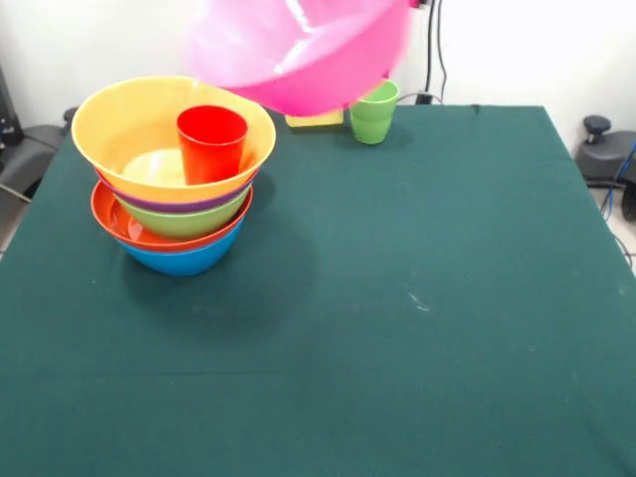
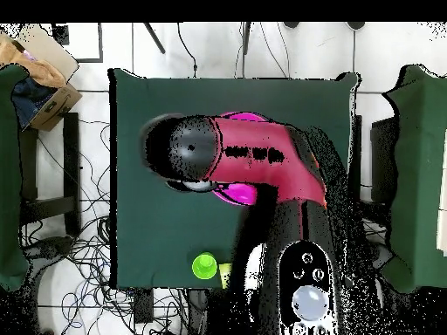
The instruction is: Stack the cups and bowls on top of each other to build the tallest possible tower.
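I see the large pink bowl (image 1: 303, 50) up in the air above the worktop (image 1: 397, 298), tilted, blurred, cut off by the top edge of the front view. The tool itself is mostly hidden, but it has hold of the pink bowl. From overhead the arm (image 2: 253, 161) covers most of the pink bowl (image 2: 237, 194); only pink slivers show around it.

The tower (image 1: 174, 199) sits on the worktop at the left of the front view: big blue bowl (image 1: 179, 260) at the bottom, red-orange bowl (image 1: 119, 224) in it, then the green bowl (image 1: 184, 221), a thin purple rim (image 1: 189, 205), and the large yellow-orange bowl (image 1: 129, 124) on top. Inside the yellow-orange bowl stands the red cup (image 1: 211, 144), upright, mouth up, leaning toward the right wall. Beside it on the bowl floor is a pale yellow round patch (image 1: 157, 167); I can't tell what it is.

The light green cup (image 1: 374, 112) stands upright on the worktop at the far edge, well apart from the tower, partly hidden behind the pink bowl. Just beside it is a yellow thing (image 1: 316, 120), mostly hidden. Overhead shows the green cup (image 2: 204, 266) empty, with the yellow bit (image 2: 225, 272) next to it.
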{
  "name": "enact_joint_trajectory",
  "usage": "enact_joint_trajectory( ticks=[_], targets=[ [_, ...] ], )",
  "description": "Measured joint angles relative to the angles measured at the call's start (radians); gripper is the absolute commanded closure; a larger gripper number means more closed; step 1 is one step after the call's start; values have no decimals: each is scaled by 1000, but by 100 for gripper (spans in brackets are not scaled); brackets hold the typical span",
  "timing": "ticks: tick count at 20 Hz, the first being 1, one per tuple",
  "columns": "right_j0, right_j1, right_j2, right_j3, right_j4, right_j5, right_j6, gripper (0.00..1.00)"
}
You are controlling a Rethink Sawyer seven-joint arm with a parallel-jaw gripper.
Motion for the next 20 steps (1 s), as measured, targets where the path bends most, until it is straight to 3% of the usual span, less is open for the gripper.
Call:
enact_joint_trajectory(
  ticks=[10,20],
  targets=[
    [-223,-71,40,163,-55,0,-46,100],
    [-253,-80,114,218,-105,-23,-63,100]
  ],
)
